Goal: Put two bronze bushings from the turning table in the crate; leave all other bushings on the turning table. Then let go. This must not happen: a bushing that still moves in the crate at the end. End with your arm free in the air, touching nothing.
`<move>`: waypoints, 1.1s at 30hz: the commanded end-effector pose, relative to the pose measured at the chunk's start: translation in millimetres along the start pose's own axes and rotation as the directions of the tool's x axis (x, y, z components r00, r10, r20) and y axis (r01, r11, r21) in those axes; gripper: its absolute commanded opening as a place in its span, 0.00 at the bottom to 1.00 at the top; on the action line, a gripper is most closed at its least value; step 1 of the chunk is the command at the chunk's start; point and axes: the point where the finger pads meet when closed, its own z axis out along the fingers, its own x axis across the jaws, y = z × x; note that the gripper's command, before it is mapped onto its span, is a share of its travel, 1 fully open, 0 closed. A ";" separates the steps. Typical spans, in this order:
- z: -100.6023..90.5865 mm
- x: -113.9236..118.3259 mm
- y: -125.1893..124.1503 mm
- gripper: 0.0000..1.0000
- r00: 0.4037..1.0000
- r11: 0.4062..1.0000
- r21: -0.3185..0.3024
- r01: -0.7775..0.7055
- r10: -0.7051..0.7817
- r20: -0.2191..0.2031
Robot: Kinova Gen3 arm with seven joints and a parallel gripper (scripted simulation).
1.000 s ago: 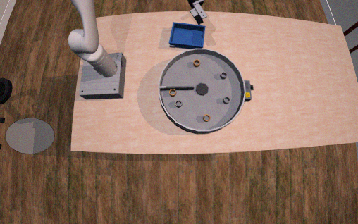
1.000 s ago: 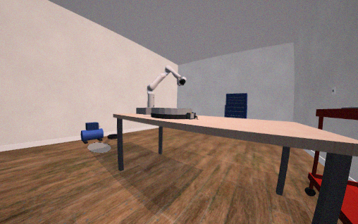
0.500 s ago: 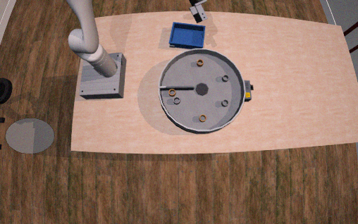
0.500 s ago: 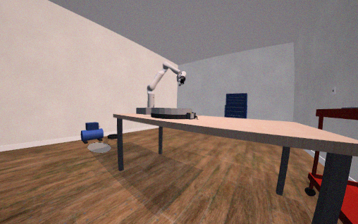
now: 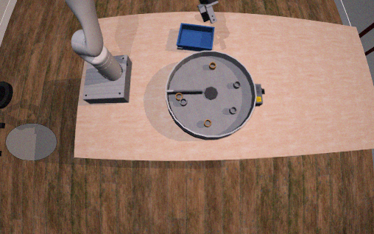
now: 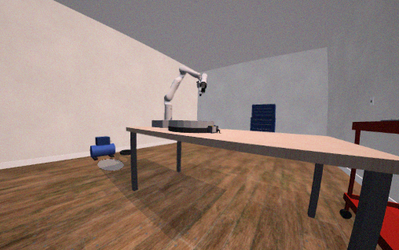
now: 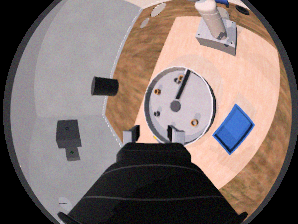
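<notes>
Three bronze bushings lie on the grey turning table (image 5: 221,79) (image 7: 188,107): one bronze bushing (image 5: 213,62) (image 7: 194,126) on the crate's side, a second bronze bushing (image 5: 179,93) (image 7: 181,76) by the dark bar, close beside a grey bushing (image 5: 183,104), and a third bronze bushing (image 5: 207,126) (image 7: 157,94) on the far side from the crate. Two more grey bushings (image 5: 236,87) (image 5: 233,113) lie on the right in the top view. The blue crate (image 5: 196,37) (image 7: 233,129) is empty. My gripper (image 5: 215,12) (image 6: 200,94) (image 7: 153,130) is open and empty, high up beyond the crate.
A dark bar (image 5: 189,91) (image 7: 184,84) reaches from the turning table's rim towards its hub (image 5: 210,93) (image 7: 175,106). A raised wall (image 5: 168,107) surrounds the turning table. A small box with a yellow patch (image 5: 258,98) sits outside that wall. The arm's base (image 5: 107,90) stands on the left.
</notes>
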 end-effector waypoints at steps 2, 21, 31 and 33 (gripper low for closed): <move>0.9 -4.4 -0.2 1.00 1.000 1.000 0.000 -0.012 0.012 -0.005; 0.6 -4.1 0.0 1.00 0.968 1.000 0.012 -0.001 0.004 -0.250; -0.1 -3.8 0.1 1.00 0.877 1.000 0.020 0.012 -0.001 -0.481; -0.1 -3.8 0.1 1.00 0.877 1.000 0.020 0.012 -0.001 -0.481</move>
